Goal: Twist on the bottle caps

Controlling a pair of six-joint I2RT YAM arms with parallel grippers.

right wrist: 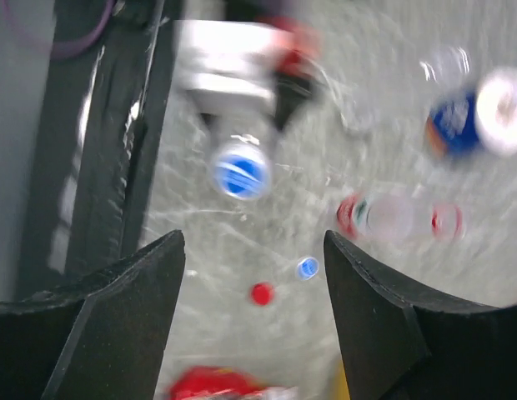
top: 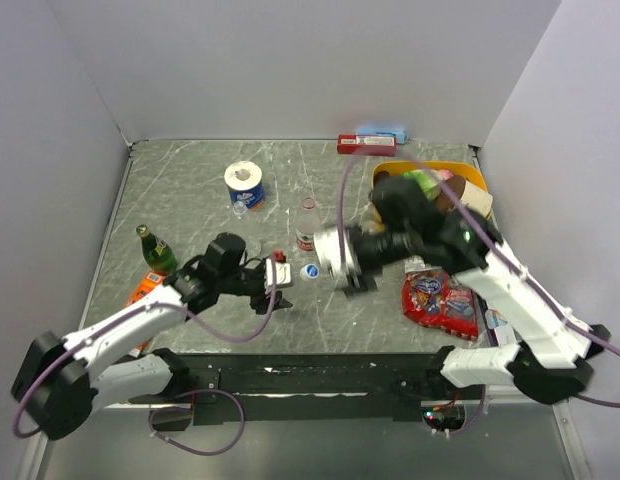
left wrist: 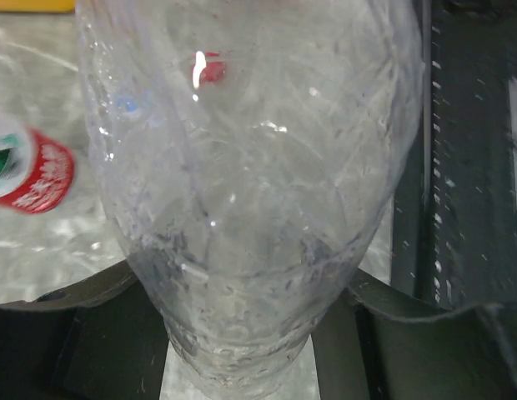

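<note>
My left gripper (top: 274, 274) is shut on a clear plastic bottle (left wrist: 250, 167) that fills the left wrist view, its narrow ribbed end between the fingers (left wrist: 92, 333). A blue cap (top: 311, 270) is on that bottle and also shows in the right wrist view (right wrist: 240, 172). My right gripper (top: 350, 278) hangs open and empty above the table (right wrist: 254, 242). Below it lie a small blue cap (right wrist: 307, 267) and a red cap (right wrist: 261, 292). The bottle with the red label (top: 308, 226) stands behind; it also shows in the right wrist view (right wrist: 392, 218).
A toilet roll (top: 244, 178) sits in a blue wrapper at the back. A green bottle (top: 155, 248) and an orange packet (top: 145, 285) are at the left. A yellow bin (top: 478, 180), a red snack bag (top: 440, 300) and a red box (top: 365, 145) are at the right.
</note>
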